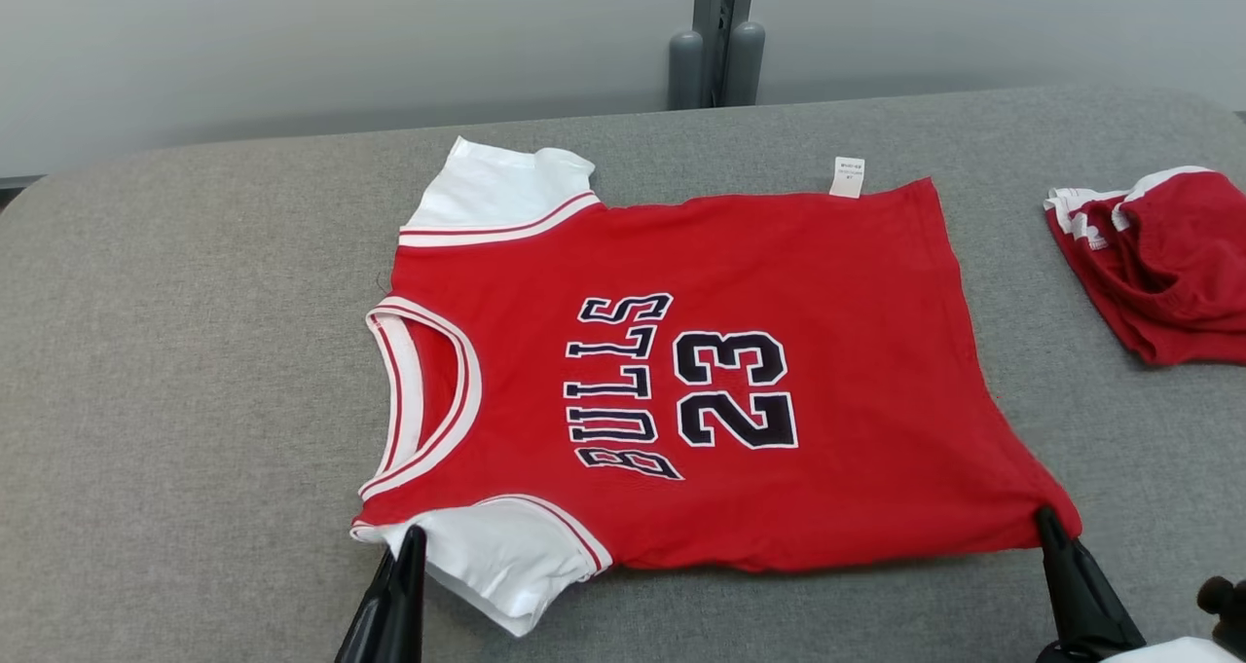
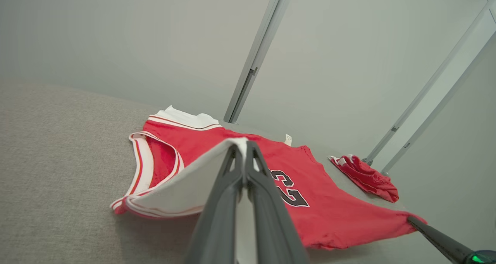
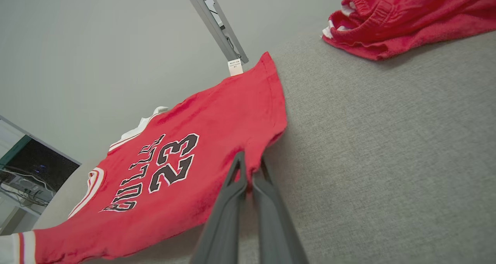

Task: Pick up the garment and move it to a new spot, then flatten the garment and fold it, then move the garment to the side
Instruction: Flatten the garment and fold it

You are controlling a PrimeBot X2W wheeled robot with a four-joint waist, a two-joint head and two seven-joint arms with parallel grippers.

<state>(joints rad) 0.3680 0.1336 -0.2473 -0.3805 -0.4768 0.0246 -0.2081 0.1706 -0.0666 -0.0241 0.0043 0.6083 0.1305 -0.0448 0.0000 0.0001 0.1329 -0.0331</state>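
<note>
Shut tight with the left tool (image 1: 414,538) on the edge of the near white sleeve (image 1: 506,561), lifted a little off the bench (image 1: 195,400) as seen from the left wrist. Shut just as tight with the right tool (image 1: 1044,519) on the near hem corner (image 1: 1061,522), red cloth pinched between the finger ends.

From both tools outward: red basketball jersey (image 1: 827,283) spread front-up over the middle of the bench, reaching away toward 12 o'clock. Long axis from 9 o'clock to 3 o'clock, neckline (image 1: 428,400) at 9 and hem at 3. Near long edge strung between the two grips, the left at about 7 o'clock of the jersey and the right at about 5. Left arm nearer the sleeve end, right arm nearer the hem end. Judged from this: flattening about done, and a fold next by carrying that near edge over toward the far edge at 12 o'clock, both tools level to keep it square.

Writing on the chest: "BULLS" and "23" in black outlined white, turned sideways with letter tops toward 9 o'clock. White care label (image 1: 848,176) poking out at the far edge near 1 o'clock, print too small to read.

At 3 o'clock, well apart: crumpled red-and-white shorts (image 1: 1158,264), by the look of the waistband.
</note>
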